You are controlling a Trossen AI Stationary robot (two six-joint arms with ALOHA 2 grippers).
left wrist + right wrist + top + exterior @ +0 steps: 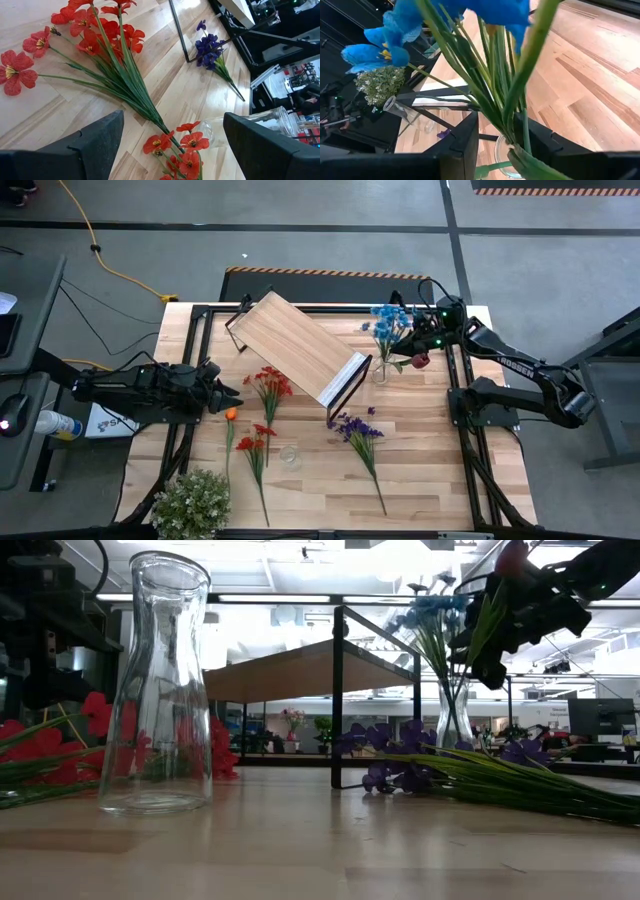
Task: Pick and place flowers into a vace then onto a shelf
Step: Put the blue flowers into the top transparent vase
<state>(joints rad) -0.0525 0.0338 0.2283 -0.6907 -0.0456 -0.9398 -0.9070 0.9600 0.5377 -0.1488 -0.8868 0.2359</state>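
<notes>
A glass vase (380, 370) (452, 715) holding blue flowers (390, 320) (390, 42) stands by the shelf's right end. My right gripper (413, 352) (496, 130) hovers just above its mouth (502, 157), part open around a dark red flower sprig (419, 361) (512, 555). The light-wood shelf (298, 345) stands slantwise at the far middle. Red flowers (268, 383) (100, 37), an orange one (231, 414), more red ones (255, 445) and purple ones (355, 428) lie flat on the table. An empty glass vase (290, 457) (155, 690) stands near the front. My left gripper (232, 393) (172, 117) is open at the left, touching nothing. My right gripper has the dark red sprig's green stem (512, 117) between its two parted fingers, which lie across the stem. They come from the table's right side, slanting a little down. The sprig stands tilted with its bloom up (512, 555), its lower end at the vase's mouth among the blue flowers' stems.
A bushy pale green plant (195, 502) sits at the front left corner. Black frame rails (462, 395) run along the table's right side under my right arm. Bare wood lies to the right of the purple flowers (440, 470).
</notes>
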